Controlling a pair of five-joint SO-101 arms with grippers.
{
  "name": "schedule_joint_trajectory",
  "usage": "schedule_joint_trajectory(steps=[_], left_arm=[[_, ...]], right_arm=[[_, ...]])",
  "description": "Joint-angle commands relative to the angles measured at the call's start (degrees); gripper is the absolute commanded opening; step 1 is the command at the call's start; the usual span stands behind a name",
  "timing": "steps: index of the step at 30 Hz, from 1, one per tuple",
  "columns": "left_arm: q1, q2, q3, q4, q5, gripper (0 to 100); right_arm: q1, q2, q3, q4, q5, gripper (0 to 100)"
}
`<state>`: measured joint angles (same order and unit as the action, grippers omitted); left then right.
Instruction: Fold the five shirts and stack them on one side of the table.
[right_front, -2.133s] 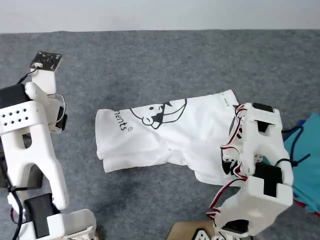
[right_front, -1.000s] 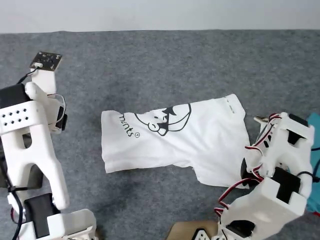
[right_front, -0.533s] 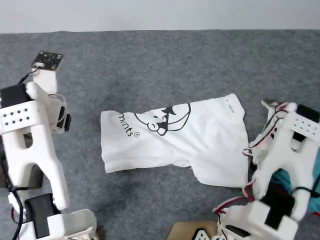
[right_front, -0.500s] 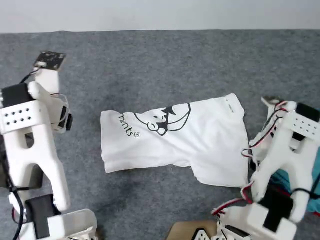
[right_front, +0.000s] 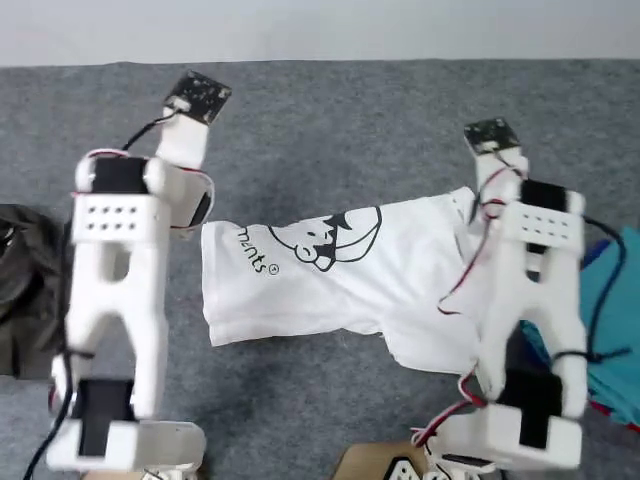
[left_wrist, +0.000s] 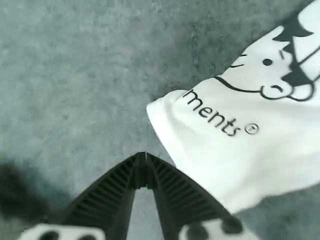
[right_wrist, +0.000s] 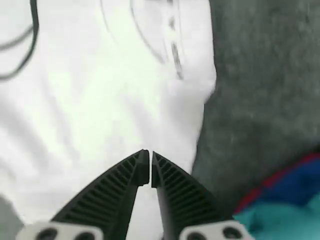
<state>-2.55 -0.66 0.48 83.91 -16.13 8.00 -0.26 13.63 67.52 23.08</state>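
Jaws ridged, pinched together, rumpled white shirt (right_front: 400, 270), grey felt (right_front: 330, 130)

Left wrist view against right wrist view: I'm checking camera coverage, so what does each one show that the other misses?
Left wrist view's own: the black lettering on the white shirt, and the left gripper, fingers shut, over the grey table beside the shirt's corner. Right wrist view's own: a teal garment with a red edge, and the right gripper, fingers shut, over the white cloth. Shared: the white shirt and the grey table.
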Motion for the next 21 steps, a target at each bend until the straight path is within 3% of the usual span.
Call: schedule_joint_trajectory(steps=[1, 14, 21], left_arm=[[0.7, 6.9, -0.6, -4.3, 0.3, 0], [0.8, 24.4, -7.0, -5.8, -0.1, 2], [0.7, 33.9, -14.7, -3.6, -0.1, 5]], right_arm=[[-3.3, 3.6, -3.2, -10.2, -3.4, 1.0], [-10.1, 16.3, -3.9, -35.7, -3.2, 1.0], [-6.9, 32.5, -19.3, -33.4, -3.2, 1.0]])
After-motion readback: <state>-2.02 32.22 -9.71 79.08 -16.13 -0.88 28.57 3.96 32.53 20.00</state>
